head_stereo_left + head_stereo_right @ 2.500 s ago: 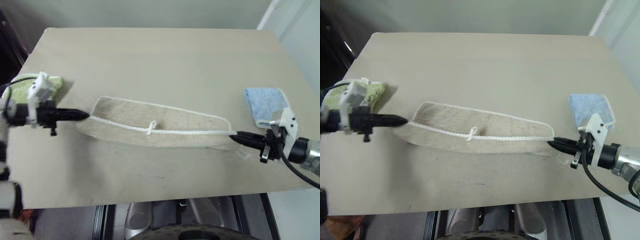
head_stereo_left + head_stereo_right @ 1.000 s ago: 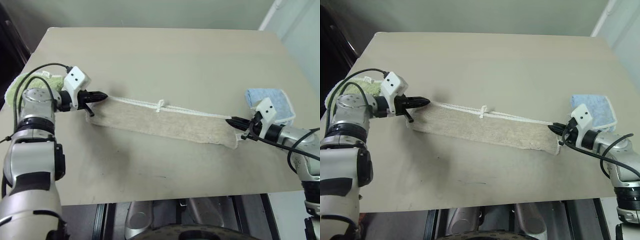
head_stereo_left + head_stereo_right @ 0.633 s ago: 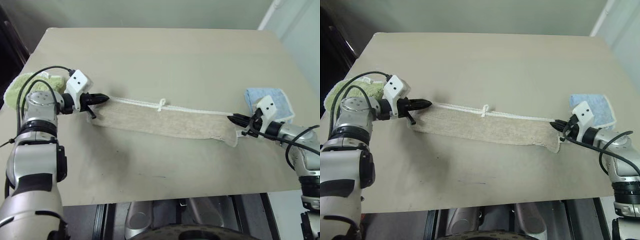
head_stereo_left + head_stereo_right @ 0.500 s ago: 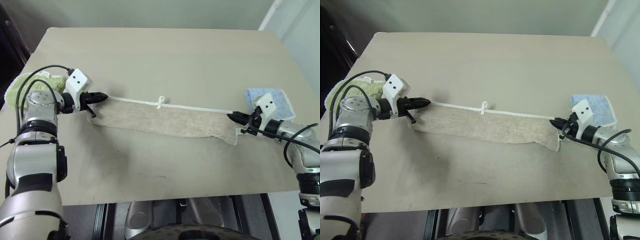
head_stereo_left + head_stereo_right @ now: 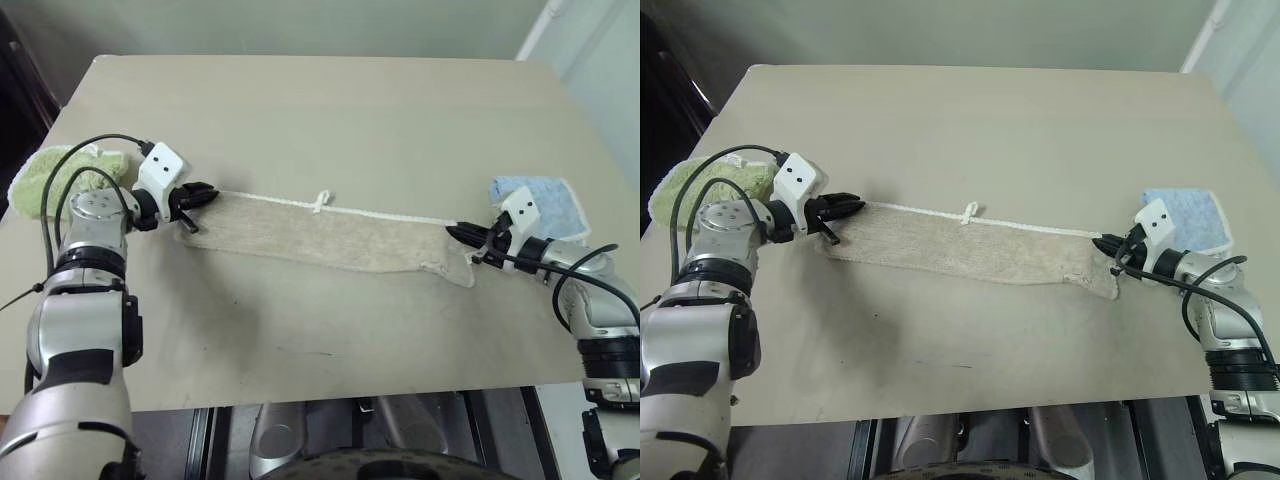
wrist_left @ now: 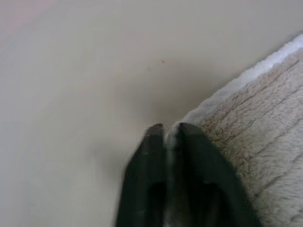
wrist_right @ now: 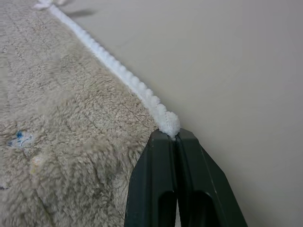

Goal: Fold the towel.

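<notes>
The towel point(image 5: 330, 238) lies mid-frame — soft, light, limp, best held by its corded corners. The right gripper point(image 7: 174, 137) pinches one corner; the left gripper point(image 6: 171, 135) is at the other — release uncertain.

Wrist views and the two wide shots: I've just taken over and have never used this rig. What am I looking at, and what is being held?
The wide pictures come from the robot's head, looking down over both arms at the table. Each close-up comes from a camera on one wrist, looking along that gripper. The towel lies stretched out as a long beige strip. The right gripper pinches its white-edged corner; the left gripper is at the opposite end. A green cloth and a blue cloth lie off to the sides.
</notes>
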Robot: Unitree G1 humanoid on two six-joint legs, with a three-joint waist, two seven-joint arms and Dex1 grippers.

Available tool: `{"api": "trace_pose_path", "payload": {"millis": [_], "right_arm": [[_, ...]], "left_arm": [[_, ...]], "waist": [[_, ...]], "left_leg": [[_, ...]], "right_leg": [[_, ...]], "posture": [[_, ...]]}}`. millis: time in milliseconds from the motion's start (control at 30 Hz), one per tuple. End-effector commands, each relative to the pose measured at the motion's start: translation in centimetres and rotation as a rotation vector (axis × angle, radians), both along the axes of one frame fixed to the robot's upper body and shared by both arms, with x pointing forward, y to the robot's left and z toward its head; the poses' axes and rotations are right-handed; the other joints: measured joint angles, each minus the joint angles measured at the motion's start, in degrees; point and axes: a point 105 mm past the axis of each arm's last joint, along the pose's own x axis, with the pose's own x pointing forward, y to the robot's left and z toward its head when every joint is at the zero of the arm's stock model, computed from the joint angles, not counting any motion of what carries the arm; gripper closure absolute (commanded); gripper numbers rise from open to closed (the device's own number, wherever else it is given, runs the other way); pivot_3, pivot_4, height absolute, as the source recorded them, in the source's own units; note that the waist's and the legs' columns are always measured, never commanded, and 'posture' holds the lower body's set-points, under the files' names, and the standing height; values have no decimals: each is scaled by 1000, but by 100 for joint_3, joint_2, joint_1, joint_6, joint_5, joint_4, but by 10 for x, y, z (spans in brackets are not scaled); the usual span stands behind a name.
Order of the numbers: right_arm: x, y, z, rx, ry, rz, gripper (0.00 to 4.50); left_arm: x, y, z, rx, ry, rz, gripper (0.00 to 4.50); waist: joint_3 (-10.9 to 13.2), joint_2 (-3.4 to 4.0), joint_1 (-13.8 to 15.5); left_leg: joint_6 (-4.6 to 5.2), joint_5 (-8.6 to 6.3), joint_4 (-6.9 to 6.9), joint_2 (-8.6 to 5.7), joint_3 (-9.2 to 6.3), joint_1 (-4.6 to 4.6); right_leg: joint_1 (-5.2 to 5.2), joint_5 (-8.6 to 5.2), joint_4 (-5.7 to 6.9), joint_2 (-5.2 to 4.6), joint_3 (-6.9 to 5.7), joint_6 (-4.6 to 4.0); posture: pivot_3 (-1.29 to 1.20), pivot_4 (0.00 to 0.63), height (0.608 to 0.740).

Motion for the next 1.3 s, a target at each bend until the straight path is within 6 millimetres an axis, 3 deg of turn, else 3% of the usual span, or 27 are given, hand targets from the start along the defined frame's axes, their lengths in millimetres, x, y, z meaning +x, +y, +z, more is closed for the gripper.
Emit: {"api": "trace_pose_path", "payload": {"millis": [33, 267, 400, 533, 667, 800, 900, 1067, 1300], "right_arm": [[-3, 3, 25, 97, -57, 39, 3808], [-1, 0, 38, 140, -104, 15, 1492], [-5, -9, 46, 152, -124, -22, 175], [-5, -21, 51, 190, -117, -122, 79], [-10, -28, 56, 364, 36, -240, 79], [-42, -4, 66, 636, 209, -127, 79], [-64, 10, 59, 770, 347, -71, 79], [-80, 30, 53, 979, 483, -98, 79], [-98, 55, 24, 1017, 658, -181, 79]], "left_arm": [[-1, 5, 7, -31, -22, 16, 2437], [4, 10, 23, -46, -139, 56, 24], [8, 24, 39, -14, -227, 142, 0], [9, 30, 50, 6, -308, 188, 0], [13, 17, 66, -75, -390, 143, 0], [13, -21, 78, -193, -421, -53, 0], [10, -51, 78, -261, -427, -191, 0], [5, -87, 67, -308, -421, -325, 0], [-14, -125, 44, -336, -346, -483, 0]], "waist": [[0, 0, 1], [0, 0, 0], [0, 0, -3], [0, 0, 1], [0, 0, 4], [1, 0, 37], [2, -1, 56], [3, 1, 37], [4, 2, 9]], "left_leg": [[0, 0, 0, 0, 1, 0], [-1, 1, 0, 1, -1, 1], [-1, 1, 0, 1, -1, 1], [-1, 1, -1, 0, -1, 2], [-1, 2, 0, -1, 2, 2], [0, 2, -3, -5, 1, 0], [0, 2, -3, -15, -3, -5], [0, -1, -3, -29, 2, -6], [7, -2, -5, -29, -15, 1]], "right_leg": [[0, 0, 0, 0, 0, 0], [2, 1, 0, 0, 0, -2], [2, 2, 0, 0, 1, -5], [3, -1, 0, 0, 0, -2], [3, -1, -1, -2, 2, -1], [3, -9, 0, -1, -1, -5], [5, -20, 0, 0, -2, 4], [9, -27, -7, -15, 3, 27], [42, 2, -65, -12, -5, 54]], "posture": [[0, 150, 703], [0, 150, 703], [0, 150, 703], [0, 150, 703], [0, 150, 703], [0, 150, 703], [0, 150, 703], [0, 150, 703], [0, 150, 703]]}}
